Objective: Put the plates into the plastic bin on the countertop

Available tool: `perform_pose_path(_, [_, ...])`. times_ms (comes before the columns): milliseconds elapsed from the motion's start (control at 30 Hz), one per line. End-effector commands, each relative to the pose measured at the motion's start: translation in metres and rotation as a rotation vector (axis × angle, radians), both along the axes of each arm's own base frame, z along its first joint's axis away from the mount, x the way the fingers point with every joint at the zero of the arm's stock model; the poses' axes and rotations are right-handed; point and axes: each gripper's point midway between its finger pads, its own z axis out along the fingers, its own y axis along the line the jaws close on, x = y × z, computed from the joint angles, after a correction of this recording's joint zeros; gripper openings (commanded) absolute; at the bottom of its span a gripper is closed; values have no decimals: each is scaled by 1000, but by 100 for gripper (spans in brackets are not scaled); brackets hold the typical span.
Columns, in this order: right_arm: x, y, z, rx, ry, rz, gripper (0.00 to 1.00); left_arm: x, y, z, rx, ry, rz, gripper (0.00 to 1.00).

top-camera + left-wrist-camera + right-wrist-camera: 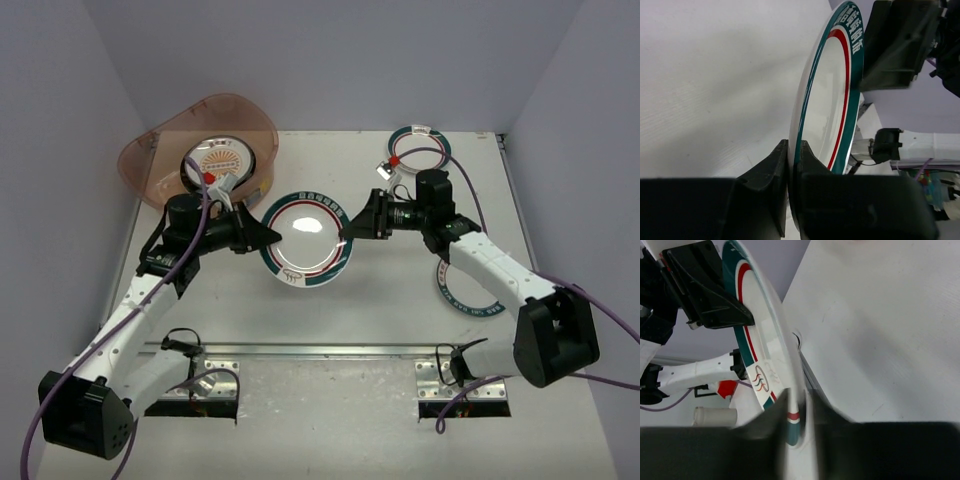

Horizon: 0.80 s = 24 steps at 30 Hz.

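Note:
A teal-red banded plate (pixel 305 240) (pixel 827 90) (pixel 757 325) is held above the middle of the countertop (pixel 390 310), between both arms. My left gripper (pixel 272 237) (pixel 791 150) is shut on its left rim. My right gripper (pixel 347 232) (pixel 799 400) is opening at the opposite rim, its fingers blurred. The plastic bin (pixel 150 165) stands at the back left with an orange sunburst plate (pixel 222 160) in it. Another teal-red ringed plate (pixel 420 150) lies at the back right. A teal-lettered plate (pixel 465 297) lies partly under my right arm.
A metal rail (pixel 320 350) runs along the front of the countertop, with the arm bases in front of it. Purple walls close in the left, back and right sides. Purple cables trail from both arms.

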Motion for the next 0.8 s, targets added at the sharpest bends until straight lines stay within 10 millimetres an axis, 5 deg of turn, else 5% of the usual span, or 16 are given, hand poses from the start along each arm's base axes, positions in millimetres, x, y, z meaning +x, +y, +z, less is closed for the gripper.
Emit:
perform_pose_path(0, [11,-6,25,10,-93,-69,86,22,15,38,44,-119,138,0])
perform_pose_path(33, [15,-11,19,-18,-91,-108,99,34,28,44,70,-123,238,0])
perform_pose_path(200, [26,-56,-14,-184,-66,-341,99,86,117,113,61,-123,708,0])
perform_pose_path(367, [19,-98,-44,-336,-3,-520,99,134,202,131,-48,-81,1029,0])
perform_pose_path(500, [13,-134,-69,-423,55,-726,99,189,243,112,-63,-15,1167,0])
perform_pose_path(667, [-9,-133,-71,-379,28,-693,99,259,263,69,-88,55,1176,0])
perform_pose_path(700, [-14,-132,-74,-378,27,-682,99,269,262,74,-97,45,1159,0])
perform_pose_path(767, [-21,-132,-77,-381,24,-659,99,291,267,44,-58,97,1150,0])
